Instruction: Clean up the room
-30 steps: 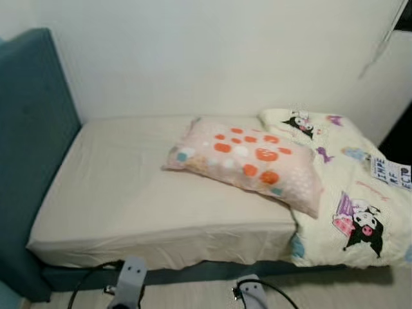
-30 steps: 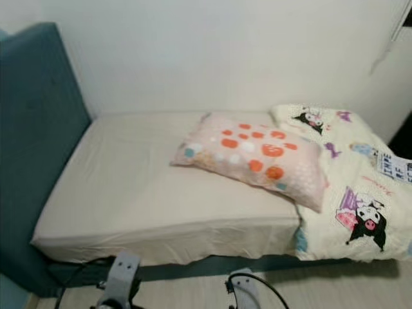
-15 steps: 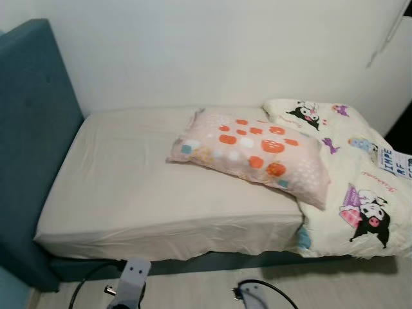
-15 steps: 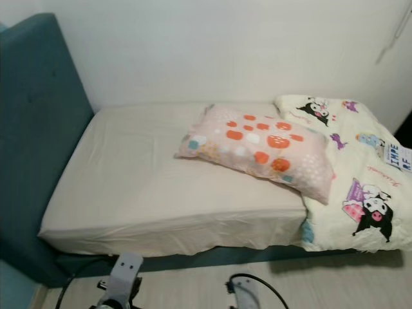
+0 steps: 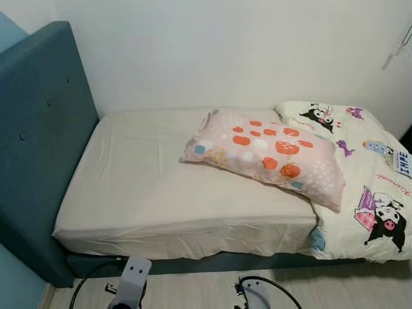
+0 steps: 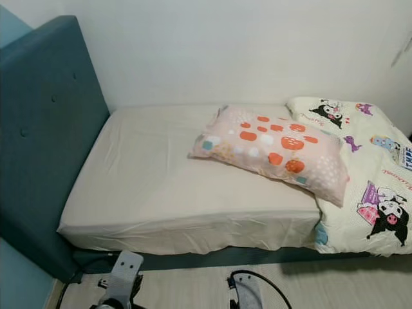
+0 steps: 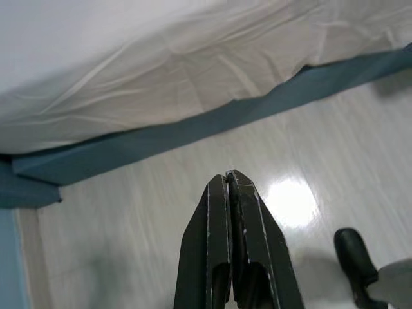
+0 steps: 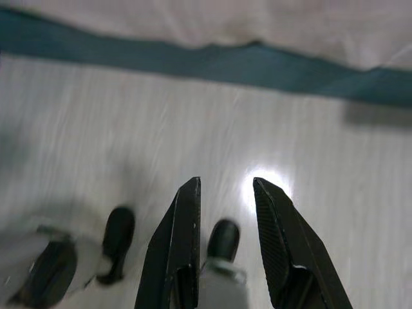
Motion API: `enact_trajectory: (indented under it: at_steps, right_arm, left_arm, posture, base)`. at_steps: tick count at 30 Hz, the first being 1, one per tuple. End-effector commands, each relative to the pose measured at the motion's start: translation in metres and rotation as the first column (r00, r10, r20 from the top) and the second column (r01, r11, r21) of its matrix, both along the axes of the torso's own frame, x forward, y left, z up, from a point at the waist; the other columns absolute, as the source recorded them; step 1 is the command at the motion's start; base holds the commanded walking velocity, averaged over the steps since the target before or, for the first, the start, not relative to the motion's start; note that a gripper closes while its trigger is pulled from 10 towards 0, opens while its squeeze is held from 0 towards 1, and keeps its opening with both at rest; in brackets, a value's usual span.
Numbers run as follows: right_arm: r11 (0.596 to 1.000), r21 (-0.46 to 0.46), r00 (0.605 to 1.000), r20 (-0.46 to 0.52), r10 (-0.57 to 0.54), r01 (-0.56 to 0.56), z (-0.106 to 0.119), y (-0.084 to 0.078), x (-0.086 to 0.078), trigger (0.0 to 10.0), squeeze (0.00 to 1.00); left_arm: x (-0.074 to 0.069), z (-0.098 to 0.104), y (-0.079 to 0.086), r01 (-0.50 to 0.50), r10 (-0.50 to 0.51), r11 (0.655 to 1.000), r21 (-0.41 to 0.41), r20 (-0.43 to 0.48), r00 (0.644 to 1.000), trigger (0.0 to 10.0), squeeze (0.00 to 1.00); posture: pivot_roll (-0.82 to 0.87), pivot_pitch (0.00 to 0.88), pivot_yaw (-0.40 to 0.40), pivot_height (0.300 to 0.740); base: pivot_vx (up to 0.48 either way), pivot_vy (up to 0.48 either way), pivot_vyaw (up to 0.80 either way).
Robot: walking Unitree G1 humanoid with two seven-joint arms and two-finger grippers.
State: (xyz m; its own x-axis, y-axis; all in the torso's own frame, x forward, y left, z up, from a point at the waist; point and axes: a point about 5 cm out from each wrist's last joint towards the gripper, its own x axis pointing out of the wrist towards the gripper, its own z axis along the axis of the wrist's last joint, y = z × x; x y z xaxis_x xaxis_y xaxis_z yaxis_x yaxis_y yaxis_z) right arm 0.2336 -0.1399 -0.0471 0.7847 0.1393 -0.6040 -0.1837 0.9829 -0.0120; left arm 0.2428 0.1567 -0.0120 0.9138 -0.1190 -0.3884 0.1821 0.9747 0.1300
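1. Nearest, both arms hang low over the pale floor at the bed's long near side. The left gripper has its fingers pressed together on nothing; the right gripper has its fingers apart, empty.
2. The bed lies ahead, blue headboard at 9 o'clock.
3. The pillow rests mid-mattress, its far end overlapping the cartoon quilt at 3 o'clock.
4. Its long axis runs from 10 to 4 o'clock.
5. Judged light, soft and yielding; pinch a corner or short edge.

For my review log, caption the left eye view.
Spotted pink pillow lies askew on a sheet-covered mattress beside a crumpled cartoon-print duvet.
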Motion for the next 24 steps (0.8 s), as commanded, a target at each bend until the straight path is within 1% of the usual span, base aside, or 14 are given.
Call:
enact_trajectory:
  at_steps: [1,3,9,17,24]
  right_arm:
    - [1.0,0.008,0.999,0.012,-0.03,0.03,0.0,-0.003,-0.002,10.0,0.0]
    - [0.999,-0.013,0.997,0.06,-0.039,0.04,0.005,-0.007,0.003,10.0,0.0]
    - [0.998,-0.024,0.992,0.117,-0.055,0.058,0.012,-0.011,0.01,10.0,0.0]
    - [0.996,0.003,0.987,0.137,-0.086,0.086,0.014,-0.01,0.012,10.0,0.0]
    - [0.996,0.003,0.987,0.133,-0.087,0.087,0.012,-0.009,0.009,10.0,0.0]
  left_arm:
    - [-0.004,-0.002,0.0,-0.015,0.015,1.0,-0.017,0.0,1.0,10.0,0.0]
    - [-0.003,0.0,-0.001,-0.023,0.023,0.999,-0.031,0.014,1.0,10.0,0.0]
    - [0.003,0.002,0.001,-0.073,0.074,0.996,-0.058,0.02,0.997,10.0,0.0]
    - [0.002,0.002,0.003,-0.078,0.079,0.995,-0.065,0.021,0.997,10.0,0.0]
    - [0.001,0.002,0.003,-0.074,0.076,0.995,-0.06,0.022,0.997,10.0,0.0]
  posture:
    - [0.03,0.125,-0.045,0.74]
    - [0.03,0.122,-0.044,0.74]
    - [0.02,0.125,-0.058,0.74]
    - [0.02,0.13,-0.042,0.74]
    - [0.02,0.125,-0.043,0.74]
  base:
    - [0.0,0.0,0.0]
    - [0.0,0.0,0.0]
    - [0.0,0.0,0.0]
    - [0.0,0.0,0.0]
    - [0.0,0.0,0.0]
